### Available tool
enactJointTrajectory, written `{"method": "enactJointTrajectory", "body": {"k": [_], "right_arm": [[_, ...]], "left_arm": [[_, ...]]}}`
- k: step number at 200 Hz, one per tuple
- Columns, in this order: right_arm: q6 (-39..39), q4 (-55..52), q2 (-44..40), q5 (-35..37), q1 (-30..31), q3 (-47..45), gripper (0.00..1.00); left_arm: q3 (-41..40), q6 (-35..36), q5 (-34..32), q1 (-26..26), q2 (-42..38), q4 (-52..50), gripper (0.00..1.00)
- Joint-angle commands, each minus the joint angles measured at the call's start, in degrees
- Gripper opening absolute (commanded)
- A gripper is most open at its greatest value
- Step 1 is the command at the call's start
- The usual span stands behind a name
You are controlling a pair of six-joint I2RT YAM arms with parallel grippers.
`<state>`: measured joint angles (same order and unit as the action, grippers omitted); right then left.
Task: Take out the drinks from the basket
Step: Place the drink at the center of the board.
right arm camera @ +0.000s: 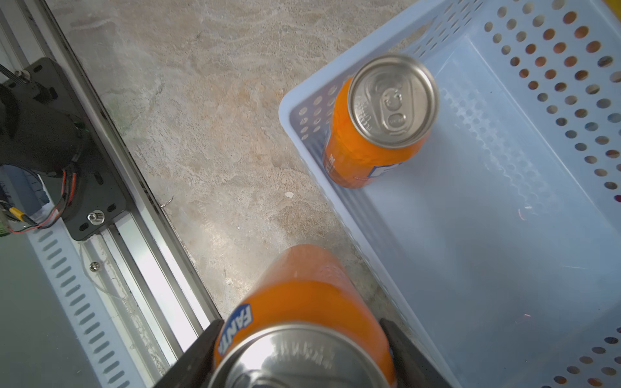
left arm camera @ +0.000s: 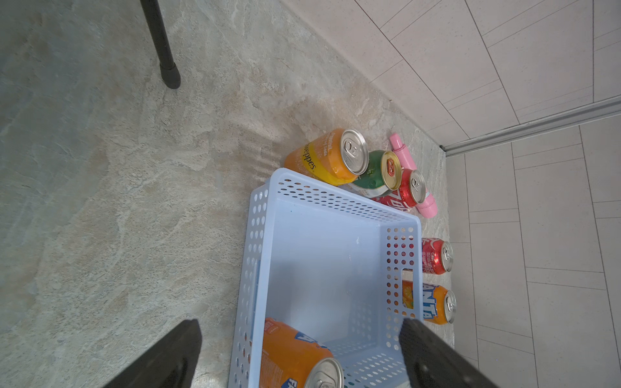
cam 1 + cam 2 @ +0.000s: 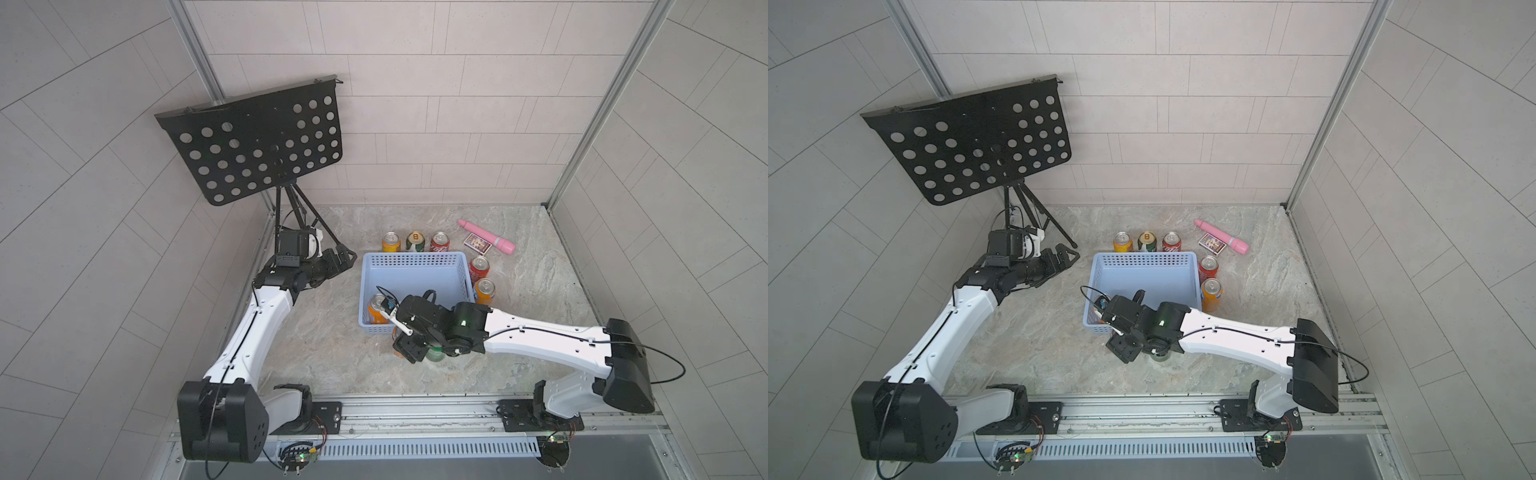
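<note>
Orange can (image 3: 377, 308) stands upright inside the basket (image 3: 415, 260), in its near-left corner. My right gripper (image 1: 299, 339) is clamped on the held orange can (image 1: 302, 295), outside and just beside the basket's near wall; can't tell if it touches the table (image 3: 332, 353). Green can (image 3: 435, 355) stands under my right wrist, mostly hidden. In a row behind the basket: back orange can (image 3: 391, 242), dark green-and-white can (image 3: 415, 241), back red can (image 3: 440, 242). Along its right wall: side red can (image 3: 479, 268), side orange can (image 3: 484, 290). Card box (image 3: 478, 243) and pink tube (image 3: 487, 236) lie at back right, touching. My left gripper (image 2: 299, 322) hangs left of the basket, jaws spread, grasping nothing.
</note>
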<state>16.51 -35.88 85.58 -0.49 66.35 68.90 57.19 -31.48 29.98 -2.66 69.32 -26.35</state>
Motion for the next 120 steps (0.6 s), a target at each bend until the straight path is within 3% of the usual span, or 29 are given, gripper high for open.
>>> {"method": "enactJointTrajectory", "body": {"k": [1,120], "right_arm": [[0.0,3.2,0.7,1.7,0.4,-0.2,0.29],[0.0,7.7,4.2,2.2,0.4,-5.1,0.30]], "left_arm": [[-0.6,0.2,-0.2,0.2,-0.9,0.6,1.00],[-0.6,0.1,0.1,0.1,-0.5,0.8,1.00]]}}
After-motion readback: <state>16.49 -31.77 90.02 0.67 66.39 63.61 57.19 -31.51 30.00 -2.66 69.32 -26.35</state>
